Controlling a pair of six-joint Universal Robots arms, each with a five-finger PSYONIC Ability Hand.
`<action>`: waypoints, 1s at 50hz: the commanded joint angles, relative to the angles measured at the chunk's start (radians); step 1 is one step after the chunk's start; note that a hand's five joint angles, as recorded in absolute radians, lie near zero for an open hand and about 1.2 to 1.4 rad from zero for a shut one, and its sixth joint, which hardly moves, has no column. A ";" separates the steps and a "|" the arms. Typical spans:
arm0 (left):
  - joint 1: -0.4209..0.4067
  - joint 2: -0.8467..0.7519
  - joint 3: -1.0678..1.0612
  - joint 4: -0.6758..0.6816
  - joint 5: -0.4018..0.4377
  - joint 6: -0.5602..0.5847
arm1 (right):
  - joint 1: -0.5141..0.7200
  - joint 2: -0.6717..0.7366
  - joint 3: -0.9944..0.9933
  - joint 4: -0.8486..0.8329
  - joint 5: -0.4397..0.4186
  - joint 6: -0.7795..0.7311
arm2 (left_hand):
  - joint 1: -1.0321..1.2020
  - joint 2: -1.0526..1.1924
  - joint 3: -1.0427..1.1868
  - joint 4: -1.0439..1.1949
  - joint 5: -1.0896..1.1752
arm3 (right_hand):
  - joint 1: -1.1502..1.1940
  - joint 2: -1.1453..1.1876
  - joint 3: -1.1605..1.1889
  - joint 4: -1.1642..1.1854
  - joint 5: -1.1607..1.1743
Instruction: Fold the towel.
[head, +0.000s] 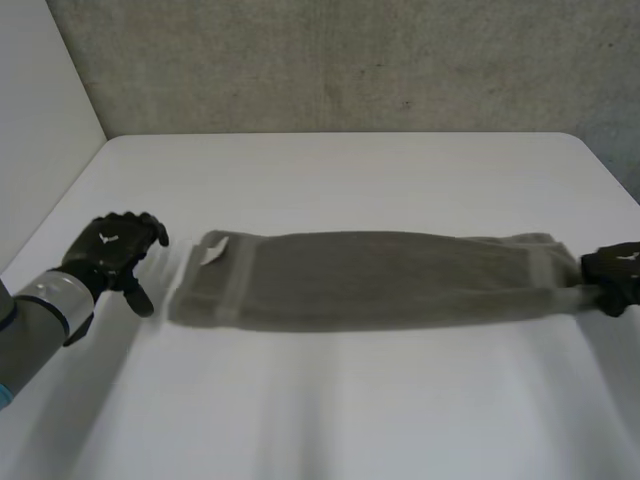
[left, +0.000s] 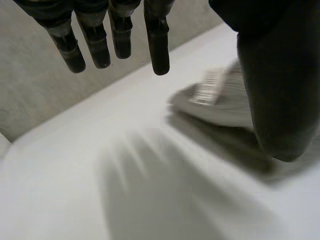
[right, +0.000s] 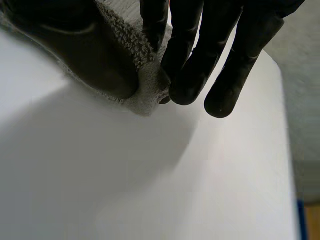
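Observation:
A grey-green towel (head: 370, 278) lies folded into a long strip across the middle of the white table (head: 330, 400). A white label (head: 213, 251) sits at its left end. My left hand (head: 115, 250) hovers just left of that end with straight, spread fingers (left: 95, 42) and nothing in them; the towel end (left: 220, 97) lies beyond its thumb (left: 280, 80). My right hand (head: 615, 275) is at the towel's right end. Its thumb (right: 85, 50) and fingers (right: 192, 70) pinch the towel's corner (right: 142, 85).
The table's far edge (head: 340, 134) meets a grey wall. A white panel (head: 40, 120) stands at the left side. Bare table surface stretches in front of the towel and behind it.

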 joint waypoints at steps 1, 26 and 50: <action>0.005 0.061 0.026 0.000 0.001 -0.086 | -0.043 -0.008 -0.153 0.091 0.091 -0.085 | -0.074 -0.068 -0.073 -0.077 -0.053 | 0.080 0.077 0.046 0.050 0.062; 0.005 0.038 0.025 0.026 0.007 -0.202 | 1.062 0.274 -0.517 -0.006 0.255 0.085 | -0.074 -0.068 -0.073 -0.077 -0.053 | -0.890 -0.894 -0.924 -0.921 -0.909; -0.197 0.010 -0.005 0.064 0.122 -0.194 | 0.640 -0.059 0.091 -0.177 0.167 0.247 | -0.048 -0.042 -0.047 -0.050 -0.027 | -0.791 -0.795 -0.825 -0.822 -0.809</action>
